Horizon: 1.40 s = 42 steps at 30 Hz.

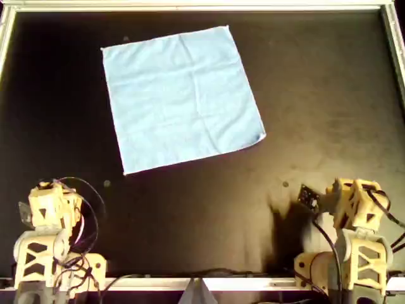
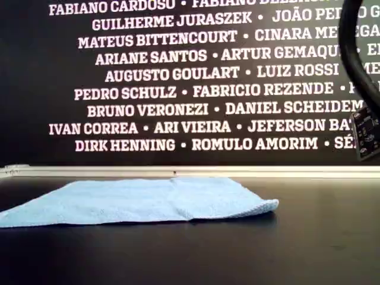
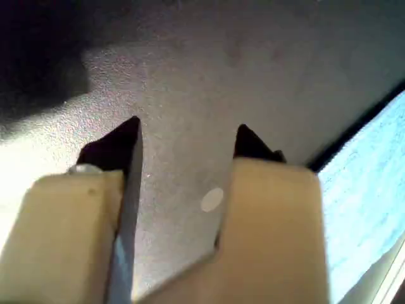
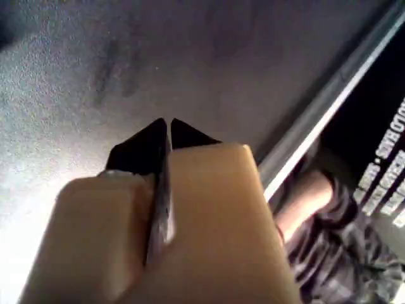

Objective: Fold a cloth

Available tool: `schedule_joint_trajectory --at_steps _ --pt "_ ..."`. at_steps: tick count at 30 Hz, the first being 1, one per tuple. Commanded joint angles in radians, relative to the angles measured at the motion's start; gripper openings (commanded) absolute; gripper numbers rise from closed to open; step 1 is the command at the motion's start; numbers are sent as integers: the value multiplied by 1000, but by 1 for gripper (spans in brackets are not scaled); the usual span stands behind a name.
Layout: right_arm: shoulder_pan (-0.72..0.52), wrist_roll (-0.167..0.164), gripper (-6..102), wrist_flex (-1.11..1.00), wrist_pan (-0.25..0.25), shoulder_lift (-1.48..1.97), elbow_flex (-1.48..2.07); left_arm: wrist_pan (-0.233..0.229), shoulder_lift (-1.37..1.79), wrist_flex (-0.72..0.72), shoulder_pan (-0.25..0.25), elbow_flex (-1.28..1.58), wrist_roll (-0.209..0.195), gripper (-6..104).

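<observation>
The light sky-blue cloth (image 1: 180,98) lies flat and unfolded on the black table, turned a little, in the far left-centre of the overhead view. In the exterior view the cloth (image 2: 148,202) lies low at the left. My first gripper (image 3: 188,126) is open and empty above bare table, with an edge of the cloth (image 3: 373,190) off to one side. My second gripper (image 4: 168,122) is shut on nothing above bare table near the rail (image 4: 316,120). Neither gripper touches the cloth.
Two tan arms (image 1: 50,215) (image 1: 351,209) stand drawn back at the near edge of the overhead view, one at each side. A pale metal rail (image 1: 202,6) frames the table. A black wall with white names (image 2: 190,77) stands behind the far edge.
</observation>
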Motion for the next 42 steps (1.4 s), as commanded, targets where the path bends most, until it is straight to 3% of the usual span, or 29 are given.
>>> schedule_joint_trajectory --at_steps 1,37,42 --pt "2 -2 0 11 5 23 12 2 6 2 12 -8 5 52" --pt "3 14 1 11 -9 21 12 8 6 2 18 -8 3 53" --pt "3 14 1 6 -52 25 11 9 6 2 11 -8 -6 53"
